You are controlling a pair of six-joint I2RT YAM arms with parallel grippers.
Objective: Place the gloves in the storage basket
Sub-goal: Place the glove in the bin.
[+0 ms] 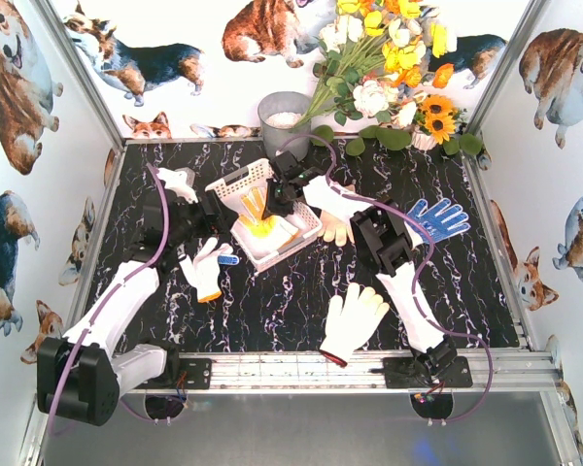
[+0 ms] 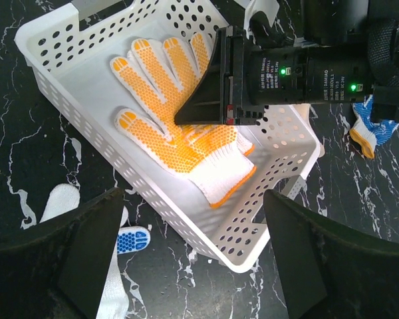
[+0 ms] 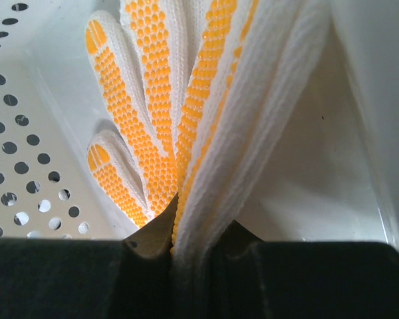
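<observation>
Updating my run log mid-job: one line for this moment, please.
right tool shut on orange-dotted glove inside storage basket | left tool open, empty, by basket | blue glove on table

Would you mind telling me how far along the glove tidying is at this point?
Done: nothing is released yet. In hand: the orange-dotted glove lies in the storage basket, with the jaws of the right gripper shut on it; the left gripper is open. Left: at least the blue glove, red-cuffed glove, orange-cuffed glove and cream glove lie on the table.
</observation>
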